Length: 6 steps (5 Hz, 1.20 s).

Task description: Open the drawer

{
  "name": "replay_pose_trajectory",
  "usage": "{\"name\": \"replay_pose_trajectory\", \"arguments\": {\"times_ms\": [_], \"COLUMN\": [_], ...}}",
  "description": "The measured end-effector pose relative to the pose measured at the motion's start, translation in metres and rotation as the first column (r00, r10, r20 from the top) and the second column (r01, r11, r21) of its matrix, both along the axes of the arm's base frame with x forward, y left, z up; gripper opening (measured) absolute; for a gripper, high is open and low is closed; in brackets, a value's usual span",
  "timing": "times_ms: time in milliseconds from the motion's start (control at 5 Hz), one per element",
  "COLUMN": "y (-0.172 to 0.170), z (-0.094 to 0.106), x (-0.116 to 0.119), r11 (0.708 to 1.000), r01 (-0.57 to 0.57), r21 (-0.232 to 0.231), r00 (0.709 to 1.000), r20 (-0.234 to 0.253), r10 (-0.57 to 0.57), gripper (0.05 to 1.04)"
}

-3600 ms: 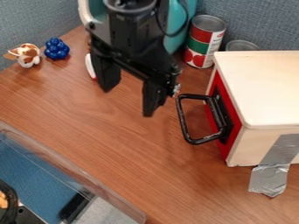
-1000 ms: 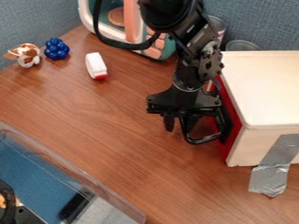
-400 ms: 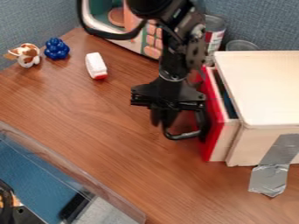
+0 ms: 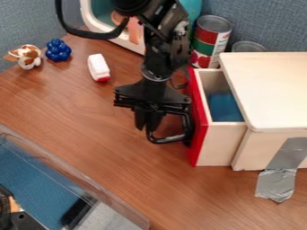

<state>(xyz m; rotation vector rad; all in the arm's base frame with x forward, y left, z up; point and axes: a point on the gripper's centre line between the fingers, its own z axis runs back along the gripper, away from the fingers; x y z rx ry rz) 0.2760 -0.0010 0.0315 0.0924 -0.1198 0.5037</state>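
Camera view: the pale wooden drawer (image 4: 219, 143) with the red front stands partly out of its box-shaped wooden cabinet (image 4: 269, 94), and over its side walls I can see a flat blue surface (image 4: 225, 108) within. On that red front sits a black, rounded loop handle (image 4: 168, 140), and its outer bar is where my black two-finger gripper (image 4: 147, 128) is, pointing down, with my fingers closed on the bar. My black arm (image 4: 159, 58) comes in from the top edge, a thick black cable looping out beside it.

The cabinet has a smooth cream top, and a strip of silver tape (image 4: 276, 179) runs from its near side onto the brown wood-grain table (image 4: 102, 157). Behind the drawer, near the cabinet, stands a red, green and white tin can (image 4: 210, 42), with a second, greyish can (image 4: 248, 46) just behind the cabinet. Behind my arm is a white-rimmed toy appliance (image 4: 99, 29) with teal and peach parts. Farther out lie a white block-like piece with a red end (image 4: 98, 67), a knobbly blue toy (image 4: 58, 50) and, just beside that, a brown-and-white figure (image 4: 28, 56). A clear-walled plastic bin (image 4: 78, 179) takes the lower left corner.
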Motion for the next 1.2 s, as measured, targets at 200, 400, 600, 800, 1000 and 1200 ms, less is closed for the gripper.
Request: {"name": "replay_pose_trajectory", "arguments": {"times_ms": [200, 400, 600, 800, 1000, 1200], "y": [0.007, 0.015, 0.021, 0.023, 0.021, 0.020], "z": [0.000, 0.000, 0.006, 0.010, 0.010, 0.008], "x": [-0.007, -0.015, -0.022, -0.031, -0.040, -0.041], "r11": [1.000, 0.999, 0.998, 0.997, 0.994, 0.993], "r01": [0.003, 0.015, 0.015, -0.019, -0.073, -0.080], "r21": [0.020, 0.038, 0.057, 0.070, 0.087, 0.085], "r00": [1.000, 0.999, 0.999, 0.999, 0.997, 0.997], "r20": [-0.027, -0.045, -0.044, -0.032, -0.008, -0.002], "r10": [-0.002, -0.013, -0.012, 0.022, 0.074, 0.080], "gripper": [0.152, 0.152, 0.152, 0.152, 0.152, 0.185]}}
